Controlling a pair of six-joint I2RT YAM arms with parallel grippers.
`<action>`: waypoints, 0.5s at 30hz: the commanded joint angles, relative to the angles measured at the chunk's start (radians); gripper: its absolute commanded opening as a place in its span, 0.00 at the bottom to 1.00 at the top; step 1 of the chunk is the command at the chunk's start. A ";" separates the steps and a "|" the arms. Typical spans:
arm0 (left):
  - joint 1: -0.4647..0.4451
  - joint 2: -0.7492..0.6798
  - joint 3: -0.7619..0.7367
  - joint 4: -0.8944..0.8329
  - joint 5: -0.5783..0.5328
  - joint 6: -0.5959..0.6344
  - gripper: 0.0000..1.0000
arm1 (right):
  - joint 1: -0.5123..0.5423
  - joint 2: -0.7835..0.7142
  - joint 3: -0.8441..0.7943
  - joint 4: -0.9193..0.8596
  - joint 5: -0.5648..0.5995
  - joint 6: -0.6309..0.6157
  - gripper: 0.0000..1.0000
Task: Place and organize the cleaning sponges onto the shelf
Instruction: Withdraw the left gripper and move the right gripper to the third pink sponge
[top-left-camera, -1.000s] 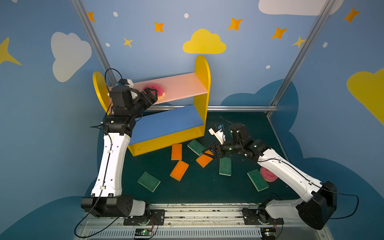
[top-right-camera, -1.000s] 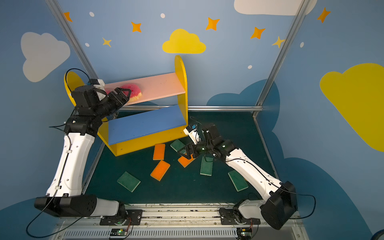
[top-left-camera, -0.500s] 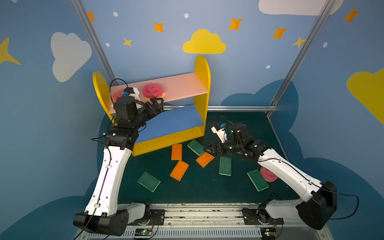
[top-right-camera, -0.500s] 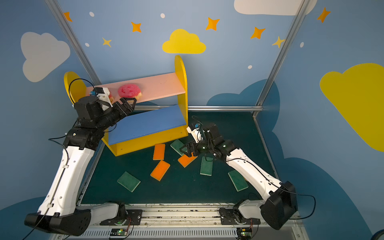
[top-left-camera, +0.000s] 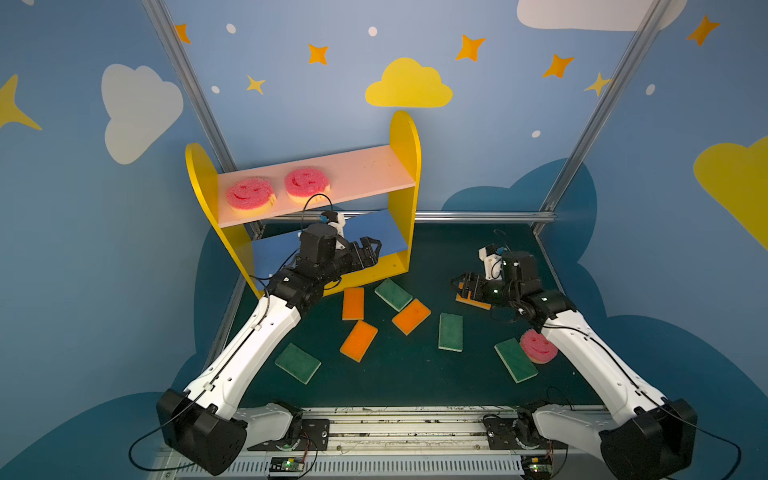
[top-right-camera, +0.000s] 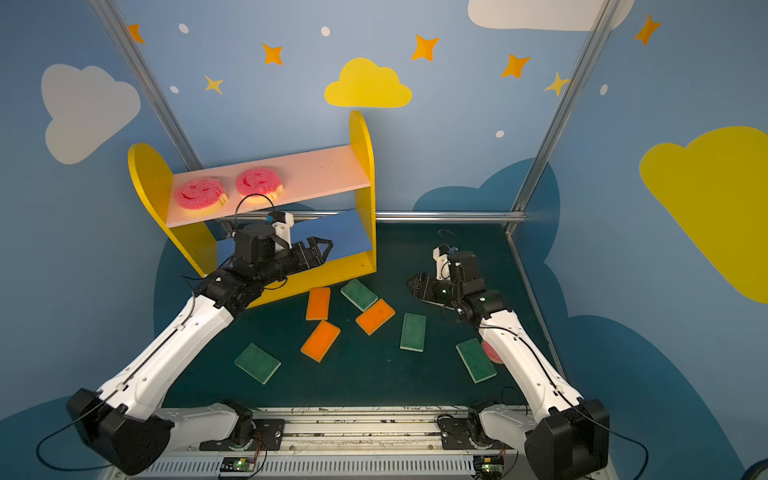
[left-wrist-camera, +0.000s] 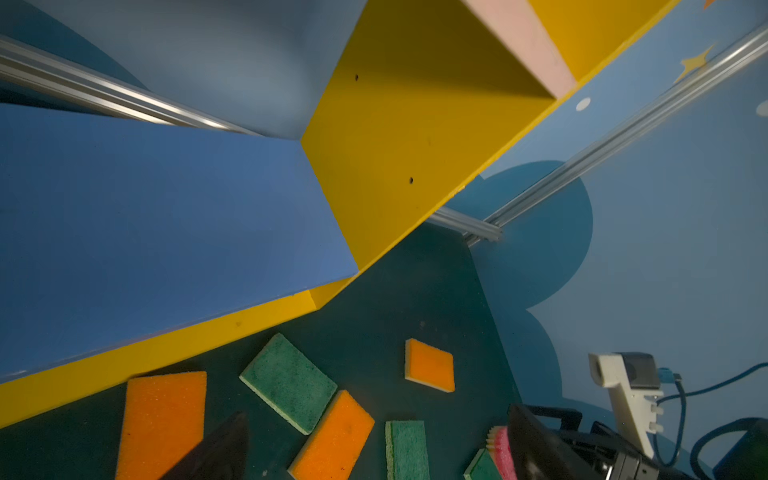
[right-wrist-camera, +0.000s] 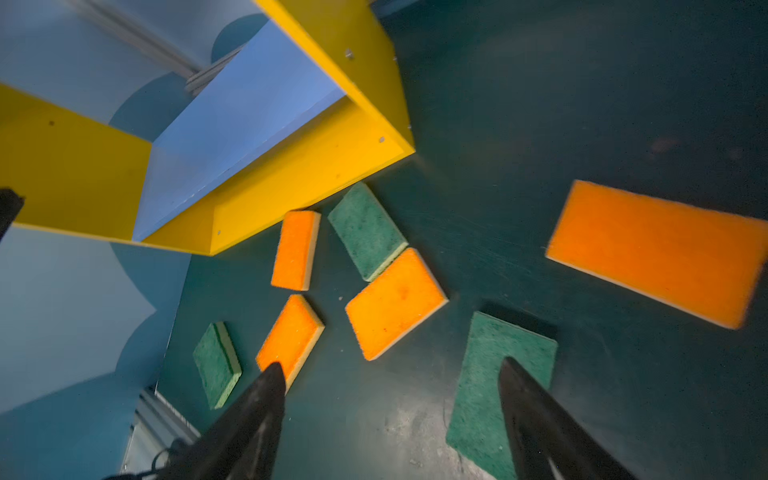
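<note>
So the left gripper (top-left-camera: 371, 250) is hanging wide open and empty by the shelf's (top-left-camera: 405, 166) blue board (top-left-camera: 390, 232), right gripper (top-left-camera: 459, 286) likewise over an orange sponge (top-left-camera: 471, 302) at 3 o'clock, two pink sponges (top-left-camera: 250, 195) (top-left-camera: 306, 185) sitting up top.

And the tally comes in: one shelf (top-left-camera: 405, 137), three pink smiley sponges (top-left-camera: 250, 195) (top-left-camera: 306, 185) (top-left-camera: 538, 345) with two up on its pink board (top-left-camera: 365, 174) and one on the floor (top-left-camera: 395, 374) well apart from it, four orange rectangles (top-left-camera: 353, 303) (top-left-camera: 358, 340) (top-left-camera: 411, 316) (right-wrist-camera: 656, 253) and four green rectangles (top-left-camera: 393, 294) (top-left-camera: 451, 331) (top-left-camera: 297, 363) (top-left-camera: 515, 359), all eight scattered on the floor before the shelf.
</note>
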 joint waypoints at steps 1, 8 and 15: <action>-0.052 0.025 -0.020 0.071 -0.041 0.020 0.96 | -0.091 -0.035 -0.050 -0.015 0.027 0.104 0.80; -0.137 0.095 -0.061 0.094 -0.070 0.044 1.00 | -0.292 -0.026 -0.126 -0.064 0.086 0.178 0.80; -0.160 0.141 -0.162 0.173 -0.029 0.016 1.00 | -0.423 -0.023 -0.219 -0.123 0.277 0.289 0.81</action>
